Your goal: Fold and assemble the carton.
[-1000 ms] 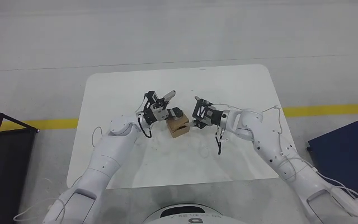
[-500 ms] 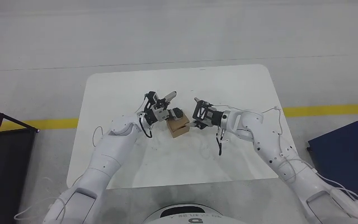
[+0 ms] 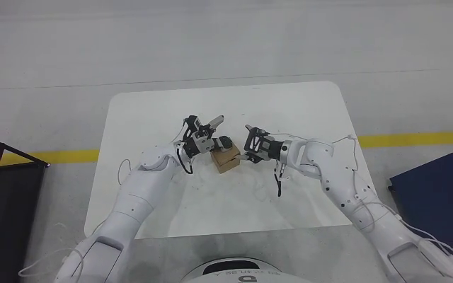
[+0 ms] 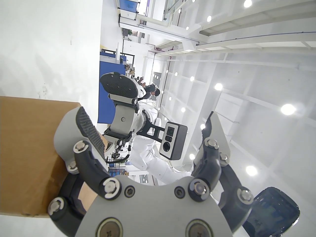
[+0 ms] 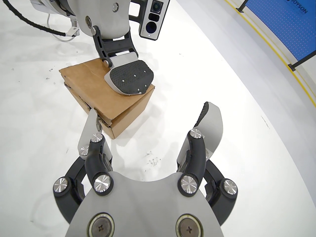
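Note:
A small brown carton (image 3: 226, 164) stands as a folded-up box, its lid not quite shut, near the middle of the white table. My left gripper (image 3: 221, 131) is open; one padded finger (image 5: 130, 80) rests on the carton's (image 5: 91, 87) top face and the other finger (image 4: 213, 129) points up into the air. My right gripper (image 3: 245, 143) is open on the carton's other side, low over the table. One of its fingers (image 5: 90, 122) touches the carton's ragged corner, and the other finger (image 5: 209, 117) is free. In the left wrist view the carton (image 4: 29, 149) sits against my left gripper (image 4: 148, 119).
The white table (image 3: 141, 113) has bare surface all around the carton, with rounded edges. On the floor beyond are a yellow line (image 3: 403, 139), a blue panel (image 3: 425, 191) at the right and a black object (image 3: 18, 191) at the left.
Almost nothing differs. The left gripper's lower finger is still over the carton, and the right gripper has stayed nearly where it was beside it.

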Tool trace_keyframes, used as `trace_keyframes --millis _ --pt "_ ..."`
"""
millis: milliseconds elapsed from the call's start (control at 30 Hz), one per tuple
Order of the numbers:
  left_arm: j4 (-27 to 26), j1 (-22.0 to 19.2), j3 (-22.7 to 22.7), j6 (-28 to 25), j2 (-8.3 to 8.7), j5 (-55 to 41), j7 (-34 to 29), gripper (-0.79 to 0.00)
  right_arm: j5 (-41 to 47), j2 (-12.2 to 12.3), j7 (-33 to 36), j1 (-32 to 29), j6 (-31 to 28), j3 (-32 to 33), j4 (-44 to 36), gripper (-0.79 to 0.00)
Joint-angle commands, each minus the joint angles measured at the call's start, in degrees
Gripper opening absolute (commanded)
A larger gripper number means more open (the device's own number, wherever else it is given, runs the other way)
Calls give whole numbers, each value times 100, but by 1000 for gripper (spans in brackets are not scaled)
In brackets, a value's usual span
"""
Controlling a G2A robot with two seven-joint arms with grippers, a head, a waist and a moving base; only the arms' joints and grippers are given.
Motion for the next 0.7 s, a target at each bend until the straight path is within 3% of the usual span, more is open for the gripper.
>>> trace_keyframes --millis 0,233,433,667 --pt "10 -5 -1 -17 -2 -3 -11 0 -19 2 -1 -16 -7 24 -13 -80" --pt "67 -15 43 -25 -17 59 9 0 -89 8 15 -97 -45 90 -90 -77" --pt "155 -35 61 -52 -27 95 8 0 35 27 -123 -211 -35 262 -300 -22" --pt "164 -22 50 -111 -33 88 19 0 134 -26 -198 -327 625 331 -456 -40"
